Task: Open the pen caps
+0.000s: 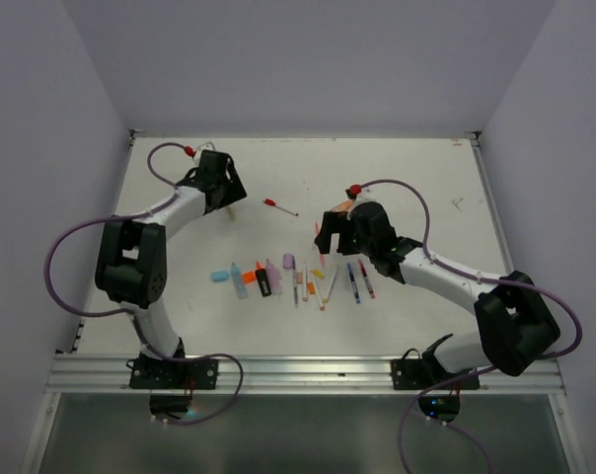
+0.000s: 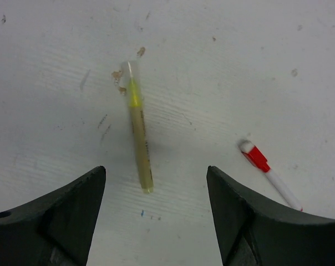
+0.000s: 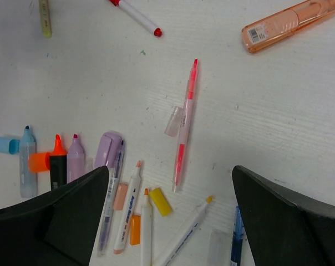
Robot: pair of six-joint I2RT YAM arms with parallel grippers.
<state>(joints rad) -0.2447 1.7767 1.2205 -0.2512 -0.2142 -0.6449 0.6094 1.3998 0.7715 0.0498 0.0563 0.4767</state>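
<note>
The left gripper [image 2: 155, 176] hovers over the far left part of the counter [image 1: 416, 168], with its jaws spread wide and gripping nothing. Between them on the surface lies a yellow pen [image 2: 140, 141], with its clear cap [image 2: 130, 75] on over the yellow tip. A red-capped pen [image 2: 270, 174] with a white barrel lies apart from it, closer to the middle of the counter and toward the far edge.

The right gripper [image 3: 168, 174] hangs just right of the counter's middle, its jaws likewise spread and empty. Under it a pink pen [image 3: 184, 124] lies with its tip bare, and a translucent cap [image 3: 173, 121] rests against its side. A peach highlighter [image 3: 289, 22] lies capped, well apart toward the far edge.

The rest lie in a loose row nearer the near edge.
- A light blue highlighter [image 3: 26, 163] has its light blue cap [image 3: 2, 145] off, beside its tip.
- A black highlighter [image 3: 57, 166] shows a bare orange tip, and its orange cap [image 3: 37, 162] touches it.
- A lilac highlighter [image 3: 75, 158] is uncapped, with a lilac cap [image 3: 107, 149] just beside it.
- A yellow cap [image 3: 160, 201] and a peach cap [image 3: 121, 195] lie loose among thin white pens [image 3: 128, 213] with exposed tips.
- A blue pen [image 3: 237, 238] is partly hidden behind a finger of the right gripper.
</note>
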